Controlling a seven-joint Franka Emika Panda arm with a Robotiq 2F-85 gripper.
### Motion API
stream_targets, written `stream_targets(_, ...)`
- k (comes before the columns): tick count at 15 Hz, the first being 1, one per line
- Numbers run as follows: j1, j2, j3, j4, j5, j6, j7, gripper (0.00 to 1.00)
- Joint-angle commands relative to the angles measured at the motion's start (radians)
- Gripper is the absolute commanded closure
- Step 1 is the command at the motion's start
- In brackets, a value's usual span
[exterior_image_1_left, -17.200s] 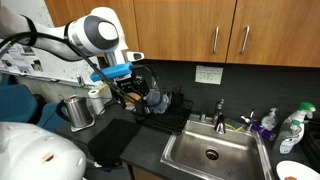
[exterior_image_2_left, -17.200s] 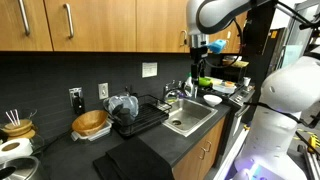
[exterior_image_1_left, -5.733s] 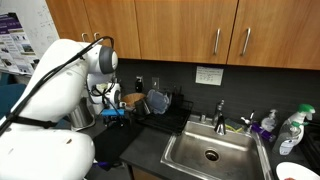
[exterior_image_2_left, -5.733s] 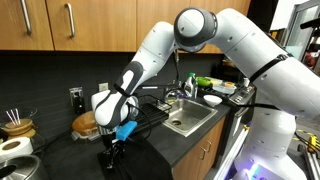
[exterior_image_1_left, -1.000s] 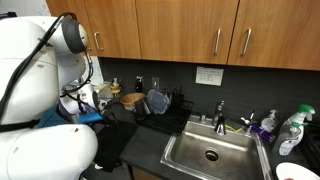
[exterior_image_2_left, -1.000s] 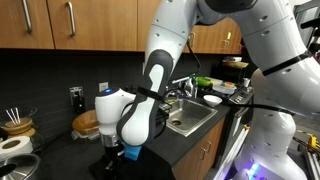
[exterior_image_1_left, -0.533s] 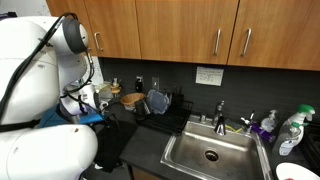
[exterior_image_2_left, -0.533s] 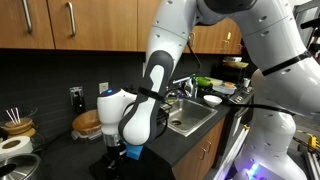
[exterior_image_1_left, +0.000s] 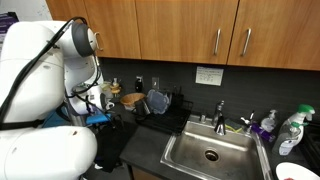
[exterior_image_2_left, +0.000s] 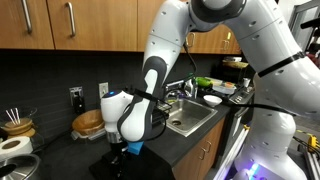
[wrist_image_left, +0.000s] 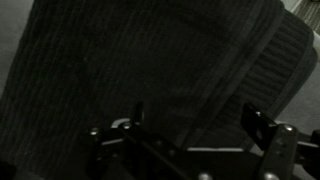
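Tool (wrist_image_left: 192, 118): fingers spread wide, nothing pinched between them. It hangs low over the dark cloth (wrist_image_left: 160, 60); contact with the fabric cannot be told.

Dark cloth (exterior_image_2_left: 128, 166): ribbed, lying flat on the worktop (exterior_image_2_left: 178, 150), filling the wrist view.

Surroundings: sink (exterior_image_1_left: 210, 152) well apart from the cloth; dish rack (exterior_image_2_left: 142, 116) behind it by the wall; wooden bowl (exterior_image_2_left: 90, 123) beside the rack.

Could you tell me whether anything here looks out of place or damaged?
Nothing stands out: the dark cloth lies on the counter beneath the open hand, and the dish rack stands beside the sink.
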Motion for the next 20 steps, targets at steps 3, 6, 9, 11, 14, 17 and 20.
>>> stream_targets(3,-0.006,0.087,0.012,0.127,-0.012,-0.109,-0.042,0.0)
stream_targets(6,0.004,0.112,0.018,0.178,-0.016,-0.163,-0.042,0.0)
stream_targets(9,0.004,0.129,0.027,0.211,-0.015,-0.19,-0.047,0.26)
stream_targets(11,0.002,0.134,0.028,0.22,-0.015,-0.188,-0.05,0.29)
stream_targets(14,-0.004,0.133,0.029,0.218,-0.015,-0.172,-0.058,0.52)
stream_targets(17,-0.007,0.128,0.028,0.215,-0.016,-0.161,-0.058,0.76)
stream_targets(20,-0.009,0.126,0.028,0.216,-0.017,-0.157,-0.059,0.96)
